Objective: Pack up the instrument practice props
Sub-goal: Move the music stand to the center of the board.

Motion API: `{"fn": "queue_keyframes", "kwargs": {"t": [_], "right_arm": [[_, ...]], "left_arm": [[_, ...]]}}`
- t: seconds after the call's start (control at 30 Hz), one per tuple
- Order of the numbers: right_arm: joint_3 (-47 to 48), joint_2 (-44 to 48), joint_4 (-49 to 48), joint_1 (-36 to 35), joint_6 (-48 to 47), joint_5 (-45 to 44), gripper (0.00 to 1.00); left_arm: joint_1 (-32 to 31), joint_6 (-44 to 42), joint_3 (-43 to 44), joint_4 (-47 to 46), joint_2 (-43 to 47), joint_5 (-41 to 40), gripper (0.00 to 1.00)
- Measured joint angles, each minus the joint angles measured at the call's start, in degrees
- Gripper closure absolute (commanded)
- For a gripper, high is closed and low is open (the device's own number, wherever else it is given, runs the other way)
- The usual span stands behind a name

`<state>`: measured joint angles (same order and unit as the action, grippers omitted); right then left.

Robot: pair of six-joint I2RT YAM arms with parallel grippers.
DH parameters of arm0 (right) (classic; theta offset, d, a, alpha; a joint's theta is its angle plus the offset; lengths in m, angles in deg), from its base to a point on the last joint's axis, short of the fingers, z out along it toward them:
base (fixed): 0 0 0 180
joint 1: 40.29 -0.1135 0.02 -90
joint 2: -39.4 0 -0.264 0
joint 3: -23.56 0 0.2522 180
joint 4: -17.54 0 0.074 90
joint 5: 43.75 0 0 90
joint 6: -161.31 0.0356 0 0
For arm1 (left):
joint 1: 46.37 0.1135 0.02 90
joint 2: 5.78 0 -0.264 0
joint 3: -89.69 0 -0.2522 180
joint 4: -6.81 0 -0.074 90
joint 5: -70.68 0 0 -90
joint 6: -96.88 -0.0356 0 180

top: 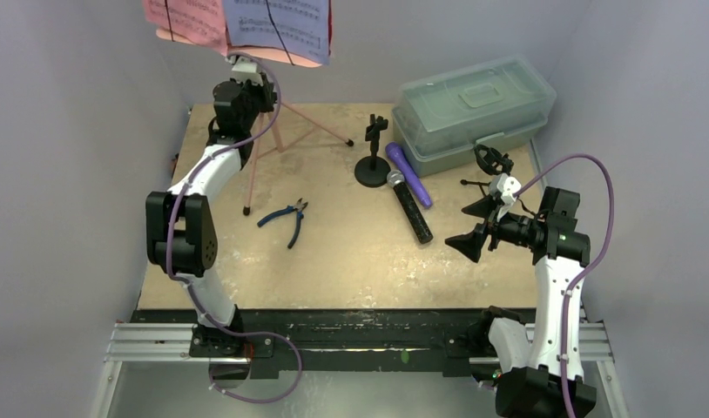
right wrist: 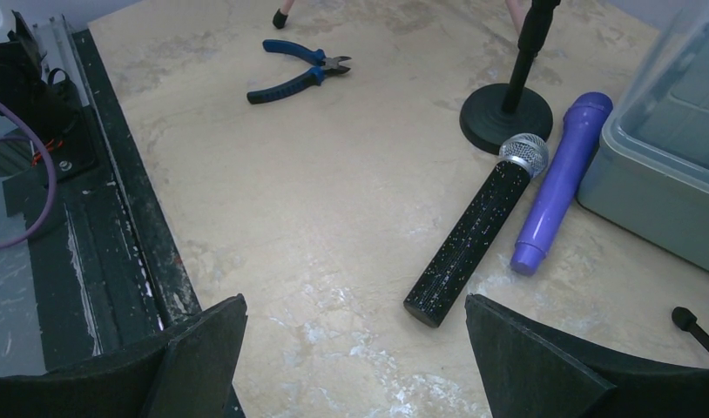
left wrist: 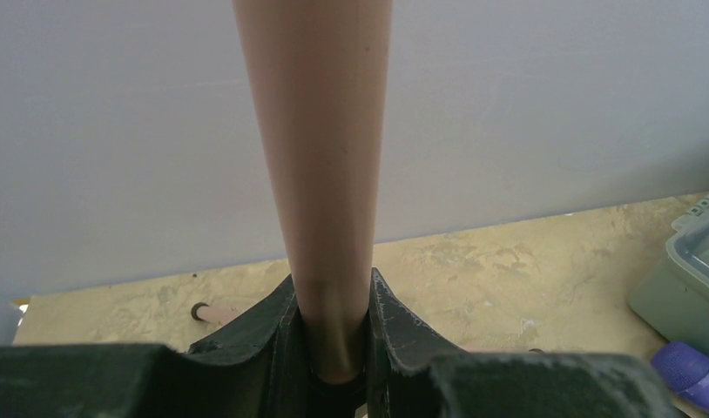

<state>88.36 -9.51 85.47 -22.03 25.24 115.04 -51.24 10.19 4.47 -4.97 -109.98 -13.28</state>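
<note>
Mottled beige table [top: 351,261]; we see our left arm [top: 213,165] stretched back, jaws pinching the smooth pink rack pole [left wrist: 320,174]; right jaws spread wide.

TWO ARMS AT WORK: The left arm [top: 203,174] rises from its near-left base and reaches to the far left, elbow folded. The left end effector [left wrist: 332,305] is raised high, both fingers [left wrist: 277,326] pressed against the pole of the pink tripod music rack [left wrist: 320,131]. The right arm [top: 556,287] stands at the near right, wrist turned leftward. The right end effector [right wrist: 360,348] hangs with jaws spread wide, holding nothing.
</note>
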Motion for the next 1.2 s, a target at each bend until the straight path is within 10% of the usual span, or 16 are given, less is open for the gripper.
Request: {"fn": "queue_keyframes", "kwargs": {"t": [1.2], "right_arm": [[0.0, 0.98, -0.07, 0.0, 0.02, 0.39, 0.01]], "left_arm": [[-16.37, 6.58, -26.62, 13.07, 32.85, -24.68, 1.0]]}}
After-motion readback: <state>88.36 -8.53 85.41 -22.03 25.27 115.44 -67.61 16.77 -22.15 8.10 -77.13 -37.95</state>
